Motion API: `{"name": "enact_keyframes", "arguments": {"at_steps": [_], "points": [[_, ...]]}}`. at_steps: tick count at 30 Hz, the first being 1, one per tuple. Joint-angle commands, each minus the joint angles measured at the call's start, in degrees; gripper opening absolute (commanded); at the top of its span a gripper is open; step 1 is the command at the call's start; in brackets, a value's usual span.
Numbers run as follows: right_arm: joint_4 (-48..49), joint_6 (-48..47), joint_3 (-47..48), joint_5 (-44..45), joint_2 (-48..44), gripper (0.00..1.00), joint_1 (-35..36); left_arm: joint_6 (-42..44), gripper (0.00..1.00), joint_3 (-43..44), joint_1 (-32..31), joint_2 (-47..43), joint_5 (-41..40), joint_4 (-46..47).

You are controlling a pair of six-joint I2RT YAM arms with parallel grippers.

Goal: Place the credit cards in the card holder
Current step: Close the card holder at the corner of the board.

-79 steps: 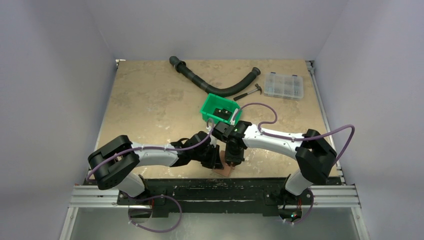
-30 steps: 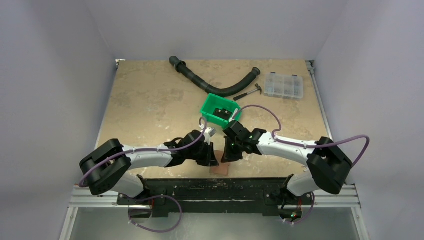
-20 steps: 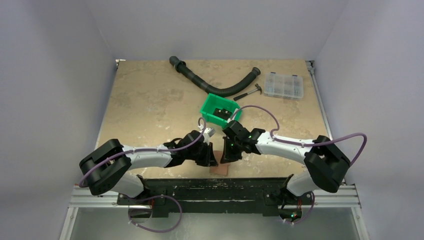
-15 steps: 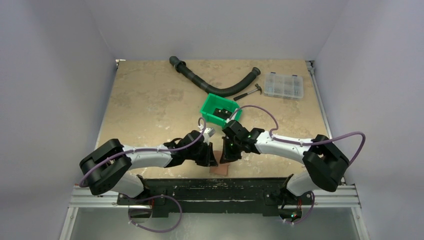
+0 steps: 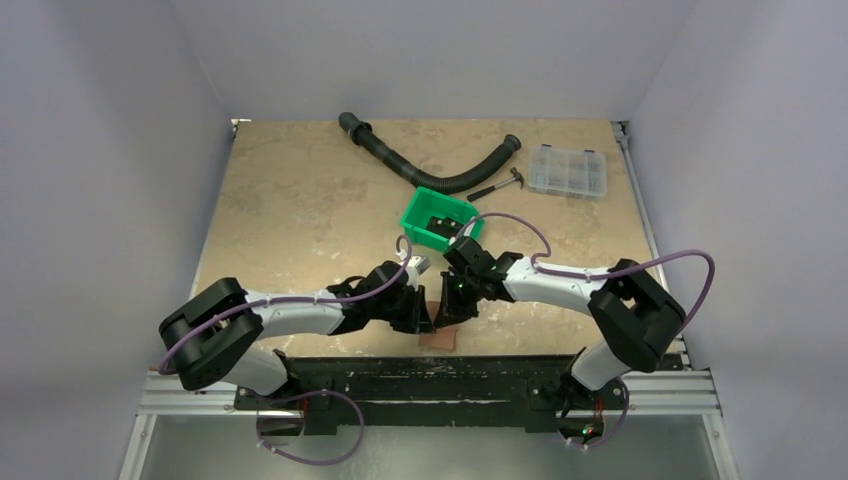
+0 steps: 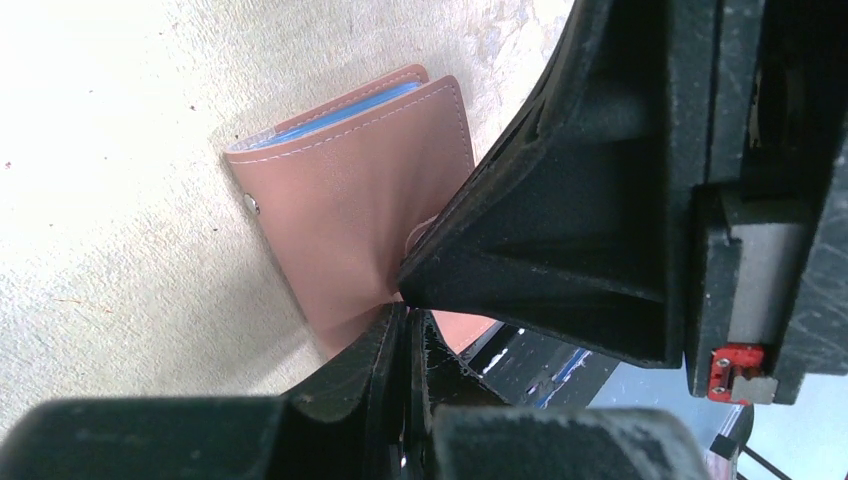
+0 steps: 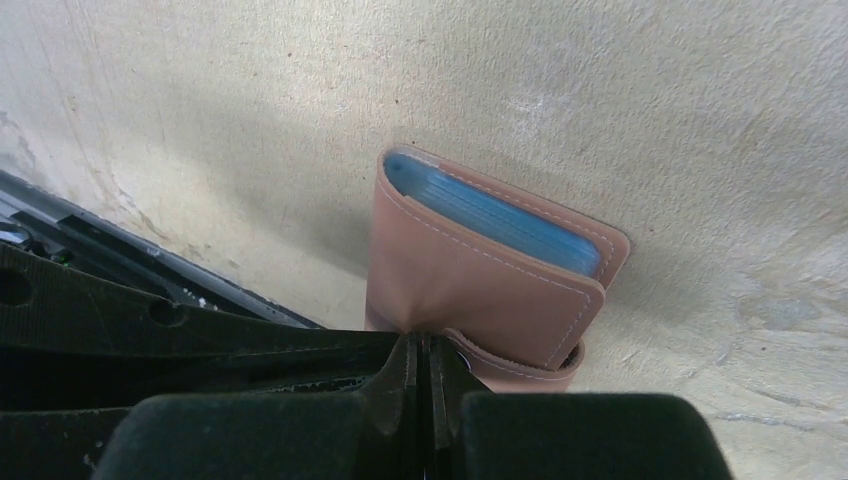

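Observation:
The card holder, a reddish-brown leather wallet, lies folded at the table's near edge. In the right wrist view the card holder shows a stack of light blue plastic sleeves between its covers. The left wrist view shows the same blue sleeves inside the card holder. My left gripper is shut, its tips against the wallet's near part. My right gripper is shut too, its tips pressing a dent into the top cover. Neither holds anything.
The table's black front rail runs right beside the wallet. Farther back stand a green bin, a black corrugated hose, a small hammer and a clear compartment box.
The right arm has lowered and swung left, bringing its gripper closer to the left gripper over the wallet. The wallet now lies flatter than at first. The left arm has barely moved.

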Motion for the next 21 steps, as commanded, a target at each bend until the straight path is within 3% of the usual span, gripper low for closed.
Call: {"name": "enact_keyframes", "arguments": {"at_steps": [1,5,10,15,21], "points": [[-2.08,-1.26,-3.78,3.61,3.93,0.00,-1.33,0.12,0.00,-0.56,0.31,-0.98,-0.94,-0.35],[-1.44,-0.88,-5.81,3.16,3.06,0.00,-3.13,-0.09,0.00,-0.86,0.36,-1.23,-1.15,-0.19],[8.29,1.59,-13.45,-0.32,2.48,0.00,-5.36,-0.31,0.00,-1.09,0.35,-1.14,-1.12,0.18],[26.46,6.26,-23.92,-6.13,2.22,0.00,-7.59,-0.62,0.00,-1.80,0.35,-2.04,-1.40,-0.33],[41.40,10.45,-31.08,-9.19,4.80,0.00,-11.22,-0.85,0.00,-1.99,0.36,-3.06,-1.86,-1.33]]}}
